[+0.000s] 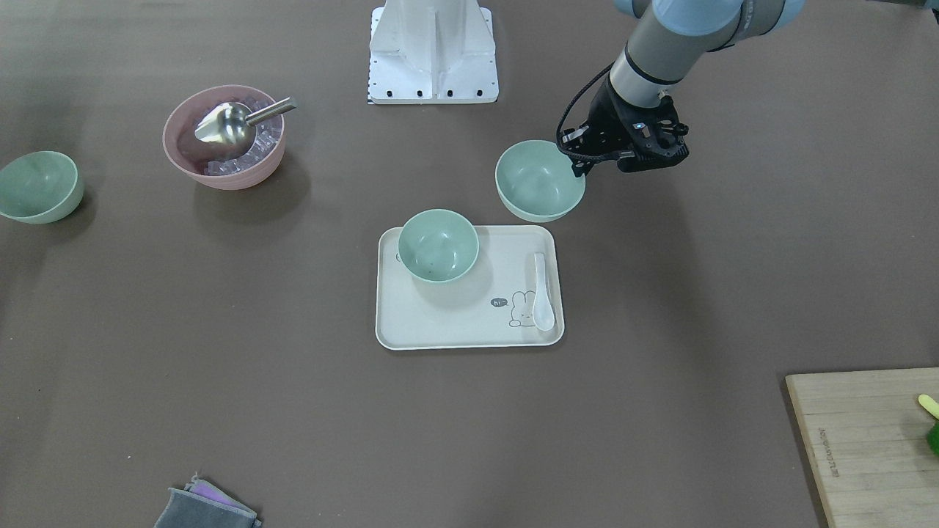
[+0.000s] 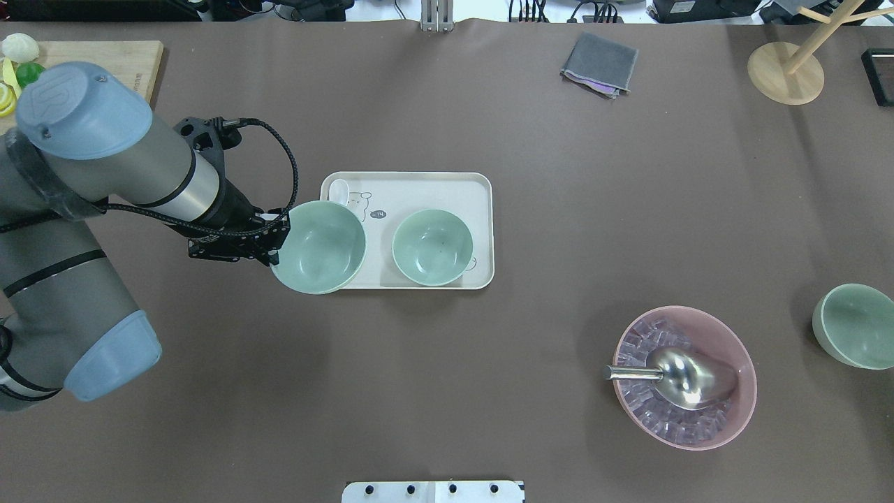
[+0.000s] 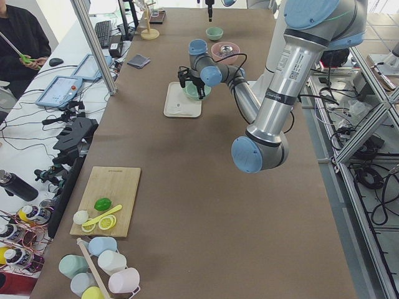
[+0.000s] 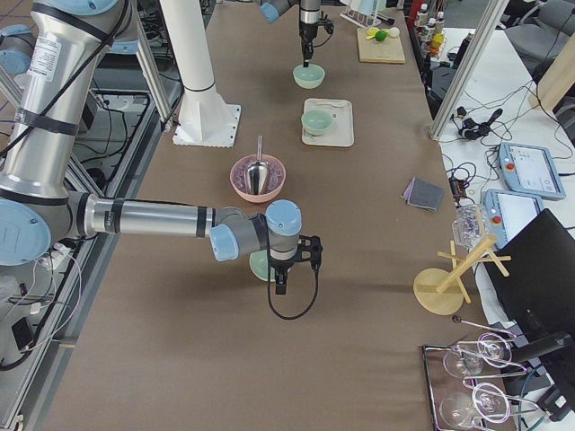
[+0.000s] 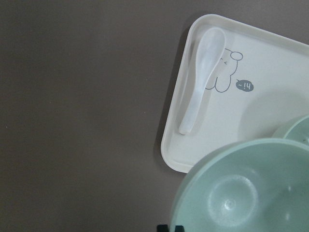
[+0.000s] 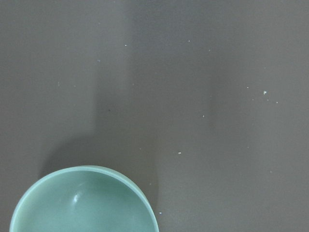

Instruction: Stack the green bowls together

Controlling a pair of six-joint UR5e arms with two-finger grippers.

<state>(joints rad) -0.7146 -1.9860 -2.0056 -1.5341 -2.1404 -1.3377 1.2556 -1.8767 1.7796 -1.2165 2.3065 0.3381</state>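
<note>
There are three pale green bowls. My left gripper [image 2: 276,244] is shut on the rim of one green bowl [image 2: 320,246] and holds it raised at the left end of the white tray [image 2: 433,188]. It also shows in the front view [image 1: 539,180] and the left wrist view [image 5: 251,188]. A second green bowl [image 2: 431,247] stands on the tray. The third green bowl [image 2: 855,325] stands at the far right of the table. My right gripper [image 4: 281,285] hangs just beside this third bowl. I cannot tell whether the right gripper is open or shut.
A pink bowl [image 2: 684,377] with ice cubes and a metal scoop stands left of the third bowl. A white spoon [image 2: 339,190] lies on the tray. A grey cloth [image 2: 599,64], a wooden stand [image 2: 786,73] and a cutting board [image 2: 105,59] lie along the far edge.
</note>
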